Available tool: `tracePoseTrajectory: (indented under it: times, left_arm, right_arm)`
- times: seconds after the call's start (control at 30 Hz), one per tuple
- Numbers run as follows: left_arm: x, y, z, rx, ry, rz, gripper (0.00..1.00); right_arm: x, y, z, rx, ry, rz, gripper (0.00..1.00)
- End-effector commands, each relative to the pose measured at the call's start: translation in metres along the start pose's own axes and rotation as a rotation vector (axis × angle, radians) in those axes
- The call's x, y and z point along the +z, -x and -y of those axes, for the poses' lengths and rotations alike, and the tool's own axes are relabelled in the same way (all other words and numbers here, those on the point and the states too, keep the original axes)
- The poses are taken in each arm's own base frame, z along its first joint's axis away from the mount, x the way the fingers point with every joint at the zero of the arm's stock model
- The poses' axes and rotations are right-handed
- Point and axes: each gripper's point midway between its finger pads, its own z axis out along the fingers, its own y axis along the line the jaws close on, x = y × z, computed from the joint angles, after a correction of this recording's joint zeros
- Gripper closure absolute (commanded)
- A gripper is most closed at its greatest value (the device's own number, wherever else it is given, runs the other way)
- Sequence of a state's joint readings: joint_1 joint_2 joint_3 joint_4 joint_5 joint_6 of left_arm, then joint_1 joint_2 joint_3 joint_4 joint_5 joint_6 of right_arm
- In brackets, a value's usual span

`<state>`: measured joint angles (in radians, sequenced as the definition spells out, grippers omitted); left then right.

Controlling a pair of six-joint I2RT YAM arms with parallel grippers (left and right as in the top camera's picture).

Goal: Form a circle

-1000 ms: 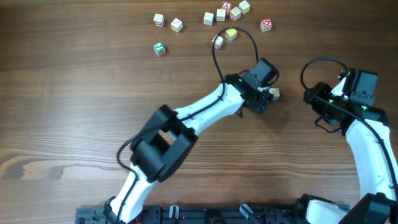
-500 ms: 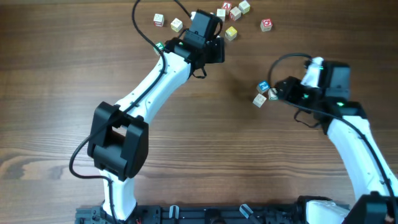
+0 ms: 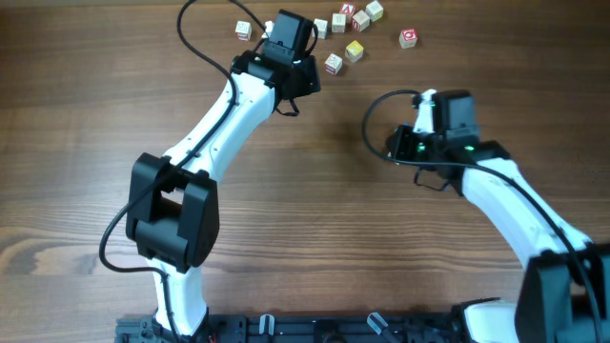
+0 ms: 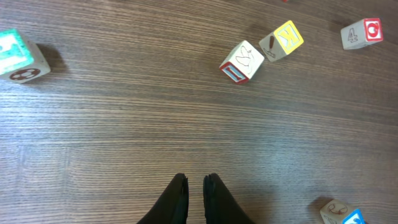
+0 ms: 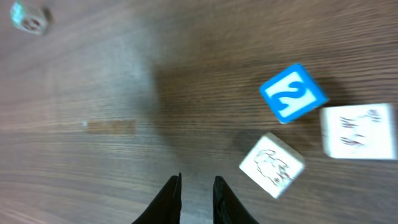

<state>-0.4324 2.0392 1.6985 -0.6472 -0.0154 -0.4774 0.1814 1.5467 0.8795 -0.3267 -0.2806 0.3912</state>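
Right wrist: cubes [image 5: 292,93] near hand [image 5: 197,180], seemingly not touching.

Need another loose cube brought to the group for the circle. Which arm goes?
Left, most likely. The left hand hangs empty over the loose cubes, the nearest cube ahead of its fingertips. The right hand sits beside the blue cube and its group, farther from them.

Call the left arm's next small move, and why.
Probably open the left gripper and ease it forward-right over the pale wooden cube with a red-and-blue side. Its jaws stand shut on nothing above the brown wooden table, and that cube is the closest one ahead.
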Motion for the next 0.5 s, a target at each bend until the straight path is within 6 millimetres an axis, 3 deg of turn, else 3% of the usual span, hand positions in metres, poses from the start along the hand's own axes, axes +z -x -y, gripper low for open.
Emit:
tracePoseTrajectory:
  times: [0.0,0.27,0.47]
  left_arm:
    - [0.004,-0.003,-0.001,-0.022,0.012,-0.007,0.85]
    - [0.004,-0.003,-0.001,-0.022,0.012,-0.007,0.81]
    - [0.008,-0.01,-0.005,-0.022,0.022,-0.023,0.8]
  right_arm:
    - [0.022,0.003,0.002,-0.022,-0.035,0.002,0.83]
    - [0.035,0.001,0.002,-0.079,-0.082,0.011,0.87]
    - [0.036,-0.001,0.015,-0.023,-0.152,0.017,0.92]
